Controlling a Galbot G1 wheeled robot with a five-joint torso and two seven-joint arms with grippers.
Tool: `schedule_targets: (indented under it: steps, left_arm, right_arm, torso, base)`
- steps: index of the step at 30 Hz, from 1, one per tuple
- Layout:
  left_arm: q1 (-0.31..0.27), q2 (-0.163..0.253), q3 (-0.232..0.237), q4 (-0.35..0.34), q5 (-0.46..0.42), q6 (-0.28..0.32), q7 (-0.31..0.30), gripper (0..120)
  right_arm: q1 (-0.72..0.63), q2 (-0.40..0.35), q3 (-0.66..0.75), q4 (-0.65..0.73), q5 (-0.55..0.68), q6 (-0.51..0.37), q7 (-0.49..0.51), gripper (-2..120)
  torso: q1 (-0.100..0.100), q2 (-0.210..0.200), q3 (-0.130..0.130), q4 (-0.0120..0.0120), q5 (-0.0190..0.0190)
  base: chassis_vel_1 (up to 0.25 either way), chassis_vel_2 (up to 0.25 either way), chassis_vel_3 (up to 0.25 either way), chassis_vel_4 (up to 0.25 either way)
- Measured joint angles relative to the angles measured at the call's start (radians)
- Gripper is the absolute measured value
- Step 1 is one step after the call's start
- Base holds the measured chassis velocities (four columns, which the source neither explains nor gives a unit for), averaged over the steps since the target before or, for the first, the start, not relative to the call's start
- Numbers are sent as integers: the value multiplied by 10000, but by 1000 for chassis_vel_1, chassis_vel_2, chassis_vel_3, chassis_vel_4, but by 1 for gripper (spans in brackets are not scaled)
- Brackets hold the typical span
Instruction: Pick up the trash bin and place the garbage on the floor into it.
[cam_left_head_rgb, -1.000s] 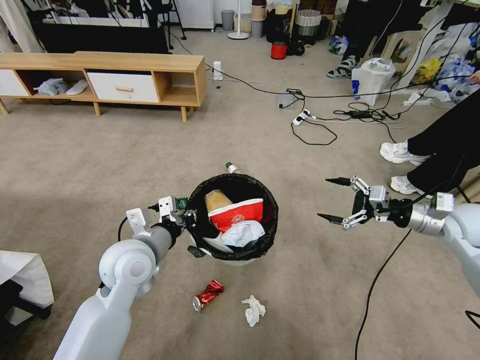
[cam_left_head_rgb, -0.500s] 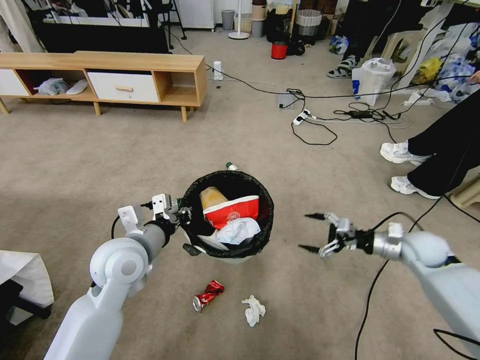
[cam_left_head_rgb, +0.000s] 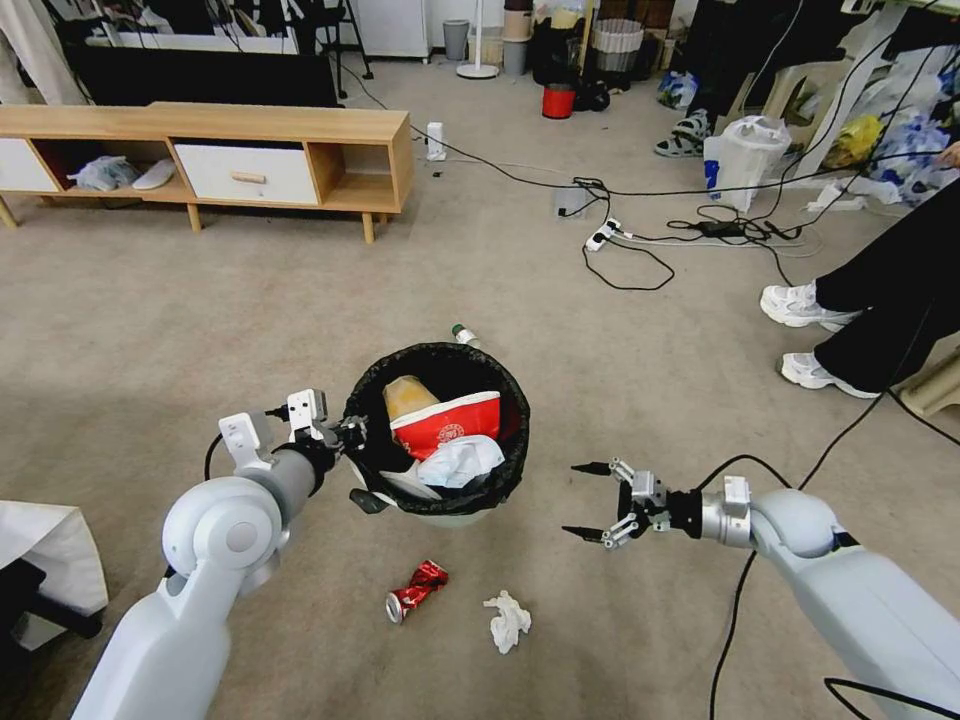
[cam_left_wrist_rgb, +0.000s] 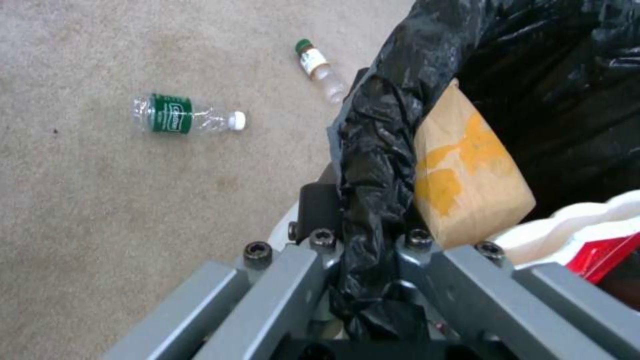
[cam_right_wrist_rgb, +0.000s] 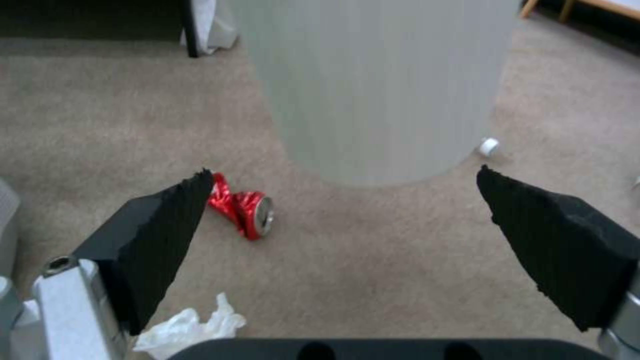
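Beige carpet floor (cam_left_head_rgb: 200, 320), wooden cabinet (cam_left_head_rgb: 210, 150) far left, black-lined white trash bin (cam_left_head_rgb: 440, 505) centre, rim clenched by left tool (cam_left_head_rgb: 352, 440), right tool (cam_left_head_rgb: 590, 500) spread wide, crushed red can (cam_left_head_rgb: 417, 590) and tissue (cam_left_head_rgb: 507, 620) near.

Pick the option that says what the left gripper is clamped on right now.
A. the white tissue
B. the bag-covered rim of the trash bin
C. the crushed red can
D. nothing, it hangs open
B: in the left wrist view the left gripper is shut on the black-bagged rim of the trash bin, while the crushed red can and the white tissue lie on the floor.
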Motion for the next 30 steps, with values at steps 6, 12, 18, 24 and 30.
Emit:
schedule_targets:
  steps: [6,12,18,24,30]
  left_arm:
    - [-52,-60,-108,0,-18,1,-2,3]
    - [-124,-42,-297,-6,-135,5,-9,3]
    - [-134,-21,-353,-11,-171,9,-11,3]
    - [-141,-34,-352,-10,-172,10,-11,3]
    - [-144,-67,-324,-10,-168,10,-10,3]
  right_arm:
    - [4,220,-283,-289,-255,96,3,100]
    - [31,428,-628,-646,-539,202,7,100]
    - [6,590,-917,-1030,-861,324,7,100]
    - [48,789,-1201,-1479,-1186,383,7,100]
    - [168,1064,-1565,-2101,-1630,509,1,100]
  torso:
    - [0,0,0,-1,1]
    - [0,0,-1,-1,2]
    - [0,0,-1,-1,1]
    - [0,0,-1,-1,2]
    - [0,0,-1,0,1]
  base:
    - [0,0,0,0]
    - [0,0,0,0]
    - [0,0,0,0]
    - [0,0,0,0]
    - [0,0,0,0]
